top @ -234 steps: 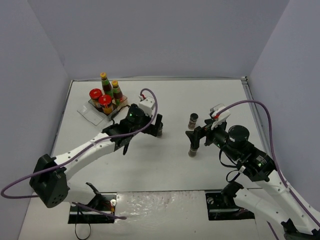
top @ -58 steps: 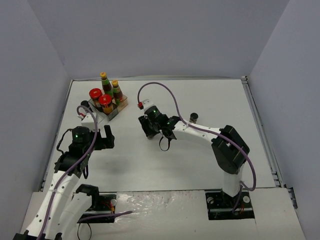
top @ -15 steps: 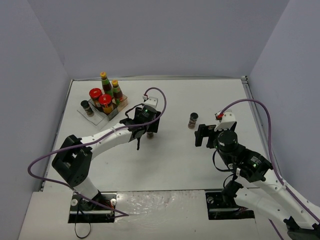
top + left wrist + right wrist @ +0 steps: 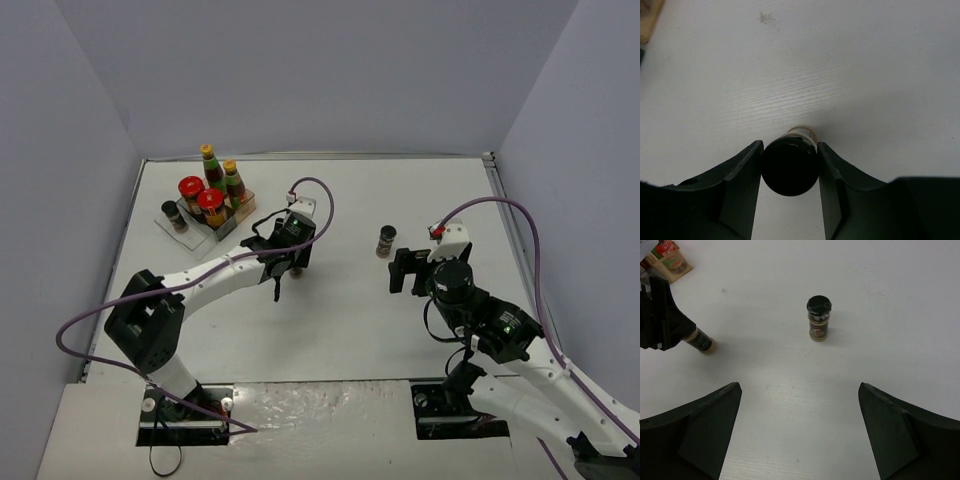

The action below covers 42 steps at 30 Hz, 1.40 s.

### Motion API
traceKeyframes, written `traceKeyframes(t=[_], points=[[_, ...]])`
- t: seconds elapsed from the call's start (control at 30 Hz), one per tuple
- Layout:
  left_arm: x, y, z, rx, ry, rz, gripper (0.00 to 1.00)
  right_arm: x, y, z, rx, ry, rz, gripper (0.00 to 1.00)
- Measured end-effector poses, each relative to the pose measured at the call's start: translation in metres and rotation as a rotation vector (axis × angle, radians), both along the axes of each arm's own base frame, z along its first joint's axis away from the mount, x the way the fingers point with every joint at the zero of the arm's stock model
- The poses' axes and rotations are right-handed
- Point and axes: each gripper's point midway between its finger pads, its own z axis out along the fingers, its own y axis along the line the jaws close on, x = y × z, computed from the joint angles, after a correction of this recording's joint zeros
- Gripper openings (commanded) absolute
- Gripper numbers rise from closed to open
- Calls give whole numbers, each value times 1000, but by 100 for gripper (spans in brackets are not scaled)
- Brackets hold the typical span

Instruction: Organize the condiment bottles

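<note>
A tiny black-capped spice jar (image 4: 790, 167) stands on the white table, its cap pressed between both fingers of my left gripper (image 4: 294, 260), which is shut on it. The right wrist view shows the same jar (image 4: 701, 341) leaning under the left fingers. A second spice jar (image 4: 385, 241) stands upright mid-table, ahead of my right gripper (image 4: 799, 390), which is open and holds nothing. On the stepped rack (image 4: 190, 232) at the back left are two yellow-capped sauce bottles (image 4: 208, 166), two red-lidded jars (image 4: 191, 189) and one spice jar (image 4: 171, 213).
Grey walls close in the table on the left, back and right. A purple cable loops over each arm. The rack's tan corner (image 4: 669, 264) shows at the top left of the right wrist view.
My left gripper's jaws have closed onto the spice jar's cap. The right arm has moved lower and stayed open.
</note>
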Motion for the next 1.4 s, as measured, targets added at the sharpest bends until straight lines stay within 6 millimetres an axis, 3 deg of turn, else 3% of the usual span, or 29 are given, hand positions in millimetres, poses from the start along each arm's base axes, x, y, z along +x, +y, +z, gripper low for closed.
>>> traceKeyframes(t=[0.13,0.23,0.4,0.53,0.63,0.77,1.13,1.23,1.4], points=[[1,21,30,22,-35,50,0,1,1,-1,-4,4,0,100],[9,52,66,9,-95,124,0,1,1,-3,-10,8,1,100],[24,135,113,-13,-191,314,0,3,2,-4,-17,10,3,100],[34,208,124,1,-216,487,0,4,5,-5,-16,12,8,100],[40,243,115,13,-192,562,0,5,6,-4,-13,11,7,100],[53,268,95,17,-138,608,0,6,6,-4,-13,9,9,100],[99,288,50,5,-73,617,2,10,6,-11,-42,27,6,100],[107,292,37,2,-51,620,6,12,6,-15,-54,40,4,100],[115,297,16,12,-14,629,31,21,3,-23,-66,66,-24,100]])
